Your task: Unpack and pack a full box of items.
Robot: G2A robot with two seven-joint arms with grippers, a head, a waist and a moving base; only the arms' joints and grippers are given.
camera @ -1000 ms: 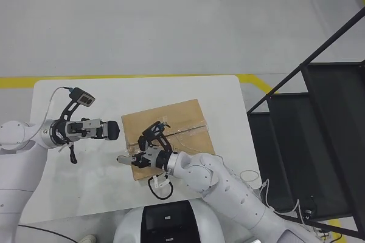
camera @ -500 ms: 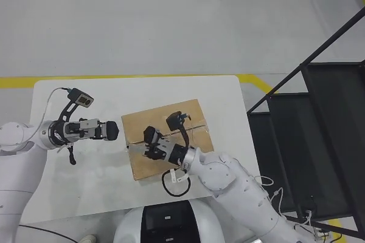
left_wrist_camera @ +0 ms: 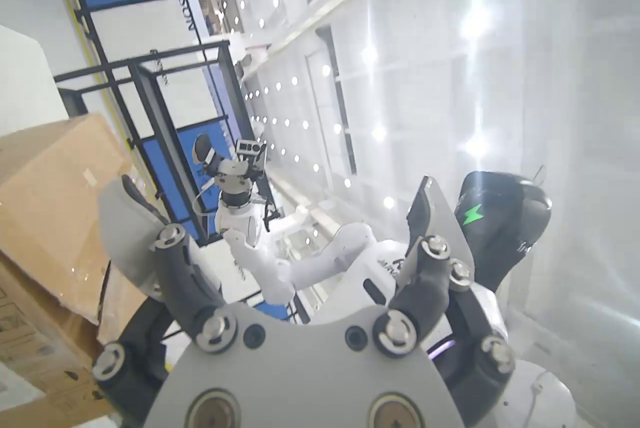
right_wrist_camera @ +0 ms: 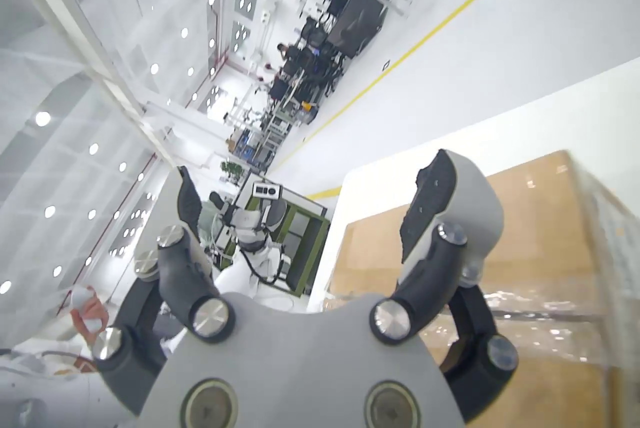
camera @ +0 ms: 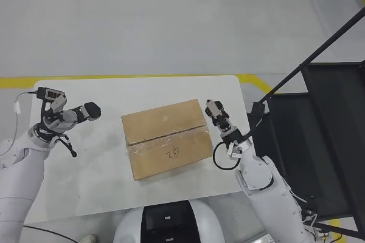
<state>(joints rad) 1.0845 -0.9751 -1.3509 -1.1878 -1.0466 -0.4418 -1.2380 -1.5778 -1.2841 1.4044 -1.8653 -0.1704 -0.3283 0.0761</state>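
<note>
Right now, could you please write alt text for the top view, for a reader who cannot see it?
A closed, taped cardboard box sits in the middle of a white table. The left gripper and the right gripper flank it, one on each side, neither touching it.

Large robotics lab hall: white floor [camera: 170,36], yellow floor line [right_wrist_camera: 446,18], rows of monitor workstations [right_wrist_camera: 320,50], black metal rack [camera: 328,115] beside tabletop [camera: 97,182].

Box [camera: 164,121] — matt brown cardboard, glossy clear tape [right_wrist_camera: 525,305] along seam; table [camera: 97,176] smooth, matt white.
</note>
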